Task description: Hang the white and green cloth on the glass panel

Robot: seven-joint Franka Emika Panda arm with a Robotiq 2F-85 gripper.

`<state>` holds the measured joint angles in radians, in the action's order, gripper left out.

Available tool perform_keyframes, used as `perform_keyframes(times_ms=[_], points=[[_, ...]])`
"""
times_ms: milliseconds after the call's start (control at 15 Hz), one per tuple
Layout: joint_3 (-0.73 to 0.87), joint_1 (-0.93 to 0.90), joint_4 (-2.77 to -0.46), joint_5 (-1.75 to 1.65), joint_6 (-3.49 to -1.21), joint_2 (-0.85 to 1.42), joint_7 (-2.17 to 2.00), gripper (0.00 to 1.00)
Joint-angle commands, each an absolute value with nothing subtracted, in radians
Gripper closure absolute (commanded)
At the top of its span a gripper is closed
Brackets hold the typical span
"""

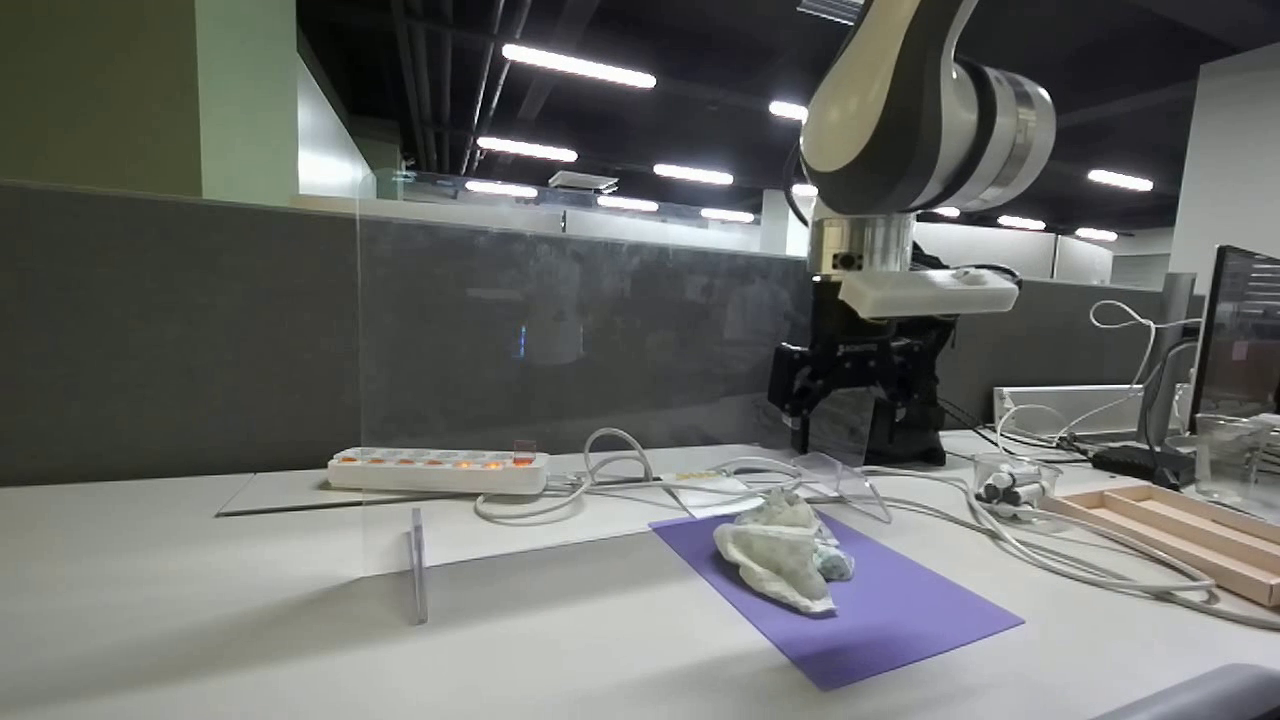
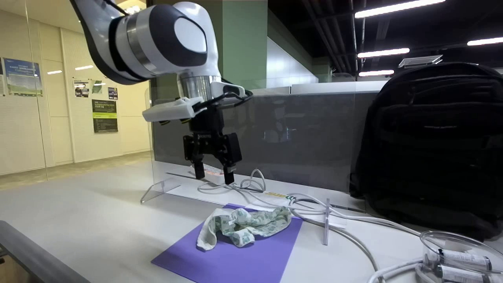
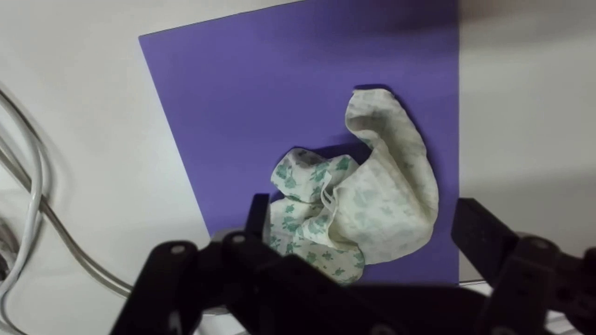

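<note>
The black, two-fingered pincer hangs wide and empty above the crumpled white and green cloth on the flat purple mat — probably so it can pinch a fold to hang over the tall, clear glass panel.

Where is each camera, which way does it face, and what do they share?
In an exterior view: low above the desk, facing the glass panel, black backpack at right; robot arm and gripper show left.
In an exterior view: low above the desk, facing panel and grey partition, monitor at right; arm and gripper show right.
Wrist view: on the wrist, looking down at the white and green cloth on the purple mat; gripper fingers show below.
Both exterior views share panel, arm, cloth and mat.
</note>
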<state>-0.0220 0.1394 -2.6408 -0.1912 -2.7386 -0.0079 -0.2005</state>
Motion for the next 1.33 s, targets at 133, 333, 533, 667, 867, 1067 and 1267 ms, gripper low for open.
perform_keyframes(times_ms=[133,333,533,667,867,1067,1267], points=[[0.036,0.104,-2.523,-0.113,-2.714,0.157,-0.196,0.00],[0.044,0.098,-2.486,-0.049,-2.730,0.215,-0.164,0.00],[0.046,0.095,-2.451,0.001,-2.733,0.261,-0.138,0.00],[0.043,0.097,-2.432,0.028,-2.731,0.288,-0.121,0.00],[0.046,0.098,-2.408,0.049,-2.724,0.321,-0.104,0.00],[0.052,0.094,-2.393,0.052,-2.727,0.350,-0.108,0.00],[0.055,0.092,-2.382,0.049,-2.728,0.371,-0.106,0.26]])
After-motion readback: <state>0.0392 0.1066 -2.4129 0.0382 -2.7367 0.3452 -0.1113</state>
